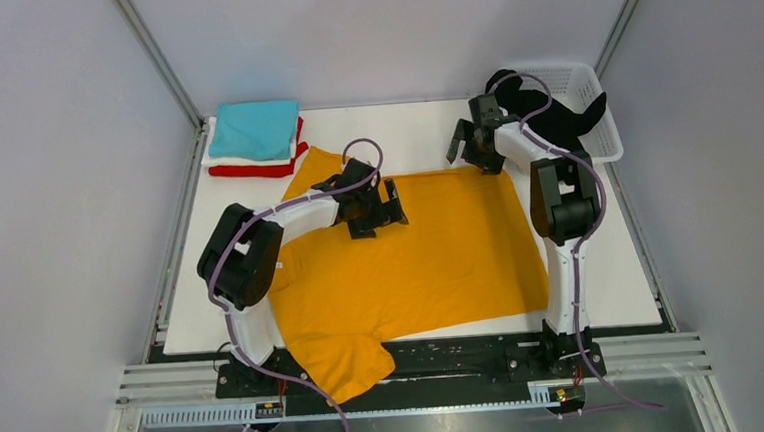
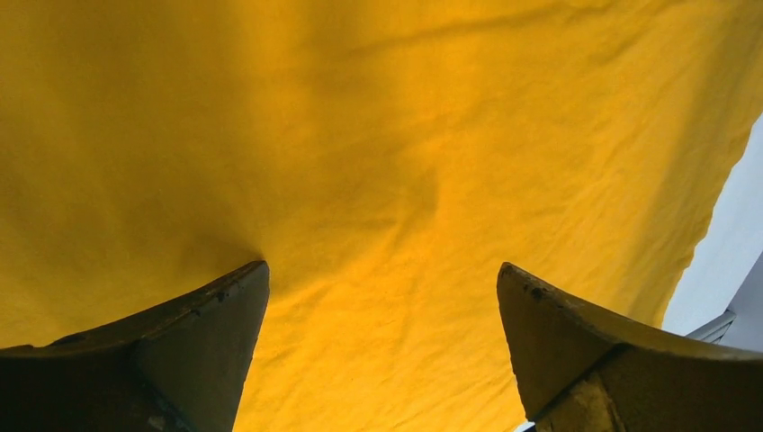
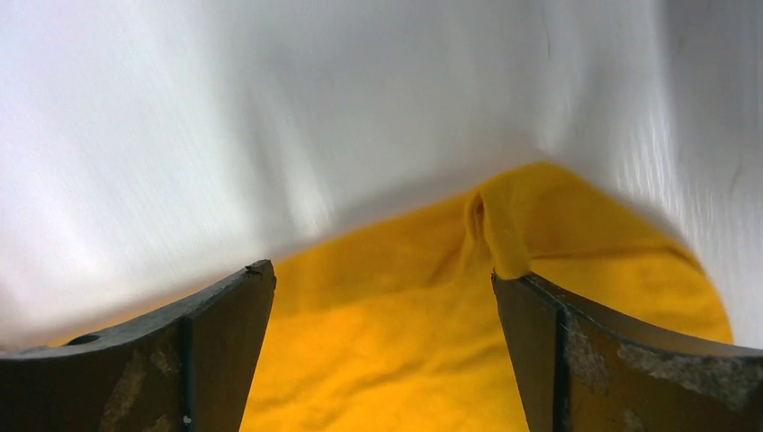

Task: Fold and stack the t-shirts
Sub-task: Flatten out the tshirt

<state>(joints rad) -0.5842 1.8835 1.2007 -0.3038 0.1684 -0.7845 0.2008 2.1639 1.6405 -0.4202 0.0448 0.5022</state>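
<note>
We see a soft orange shirt spread flat and a bit wrinkly on the smooth white table. One sleeve hangs off the near edge. Our left gripper is over the cloth, fingers wide apart and holding nothing. Our right gripper is at the far corner, where the cloth bunches up, fingers wide apart too. A teal shirt, white shirt and red shirt sit folded in a pile, far left. A black shirt flops out of the holey plastic basket, far right.
</note>
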